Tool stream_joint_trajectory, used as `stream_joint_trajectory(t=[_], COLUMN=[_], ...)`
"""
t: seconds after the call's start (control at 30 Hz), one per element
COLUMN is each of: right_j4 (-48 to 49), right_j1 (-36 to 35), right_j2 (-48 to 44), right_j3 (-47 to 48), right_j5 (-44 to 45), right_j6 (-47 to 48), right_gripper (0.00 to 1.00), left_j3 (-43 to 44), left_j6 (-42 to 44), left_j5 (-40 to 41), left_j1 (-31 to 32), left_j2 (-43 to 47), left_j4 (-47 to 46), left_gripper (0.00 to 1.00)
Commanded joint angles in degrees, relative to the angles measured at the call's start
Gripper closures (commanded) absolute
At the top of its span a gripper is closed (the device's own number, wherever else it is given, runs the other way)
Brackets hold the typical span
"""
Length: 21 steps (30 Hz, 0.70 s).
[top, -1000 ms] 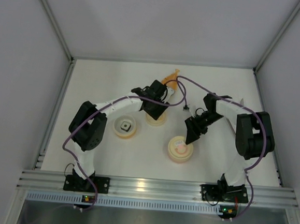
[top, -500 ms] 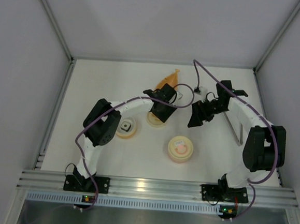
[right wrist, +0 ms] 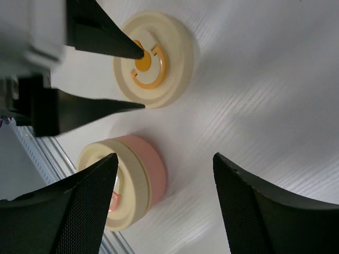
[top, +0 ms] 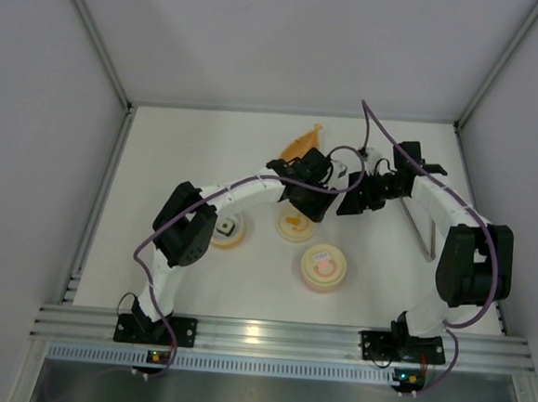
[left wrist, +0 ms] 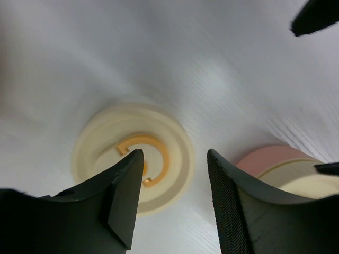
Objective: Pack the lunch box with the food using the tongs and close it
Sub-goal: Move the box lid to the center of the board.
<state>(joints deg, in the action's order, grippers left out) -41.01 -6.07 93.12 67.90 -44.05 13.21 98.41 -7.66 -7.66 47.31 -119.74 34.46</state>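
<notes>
My left gripper (top: 299, 201) hangs open over the far edge of a cream round dish (top: 296, 225), nothing between its fingers (left wrist: 174, 159). That dish (left wrist: 135, 159) carries an orange C-shaped ring, and its orange knob sits inside it. A tiny black block (top: 228, 225) lies in a second cream dish (top: 227, 230) to the left. The lunch box (top: 323, 266), pink with a cream top, stands nearer the arms (right wrist: 127, 177). My right gripper (top: 353, 204) is open and empty (right wrist: 165, 159), close beside the left one. The tongs (top: 426, 243) lie on the table at the right.
A long orange leaf-shaped tray (top: 301, 144) lies behind the left gripper. The left gripper's fingers (right wrist: 106, 39) cross the top of the right wrist view. White walls close the table on three sides, and a metal rail (top: 258, 335) runs along the near edge.
The left arm swung right and the ringed cream dish now lies further right and nearer. The right gripper rose from the lunch box, moved toward the back and its jaws narrowed a little.
</notes>
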Motion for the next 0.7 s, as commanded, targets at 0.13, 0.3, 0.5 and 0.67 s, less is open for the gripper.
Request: stream_joint_trajectory(t=[0.13,0.3,0.5,0.67], right_j4=[4.8,6.3,6.9,6.9], right_j1=[-1.1,-5.1,-7.9,-10.0], right_j2=[2.4,3.6,8.4,12.3], right_j3=[1.1,2.2,4.3,6.4], right_j5=[3.8,4.2,0.3,0.2], right_j6=[-4.3,-6.6,-9.8,-10.6], right_gripper=[0.37,0.5,0.54,0.55], left_j3=[-2.7,-12.7,-15.1,-14.0], left_j6=[-0.8,0.5,-0.9,-1.9], left_j5=[12.1,11.7,9.1,5.1], left_j1=[-6.2,-8.0,-9.2,-9.4], left_j2=[9.3,12.0,9.2,7.1], left_j4=[6.5,3.5,0.4,-1.2], left_gripper=[0.55,0.6,0.65,0.66])
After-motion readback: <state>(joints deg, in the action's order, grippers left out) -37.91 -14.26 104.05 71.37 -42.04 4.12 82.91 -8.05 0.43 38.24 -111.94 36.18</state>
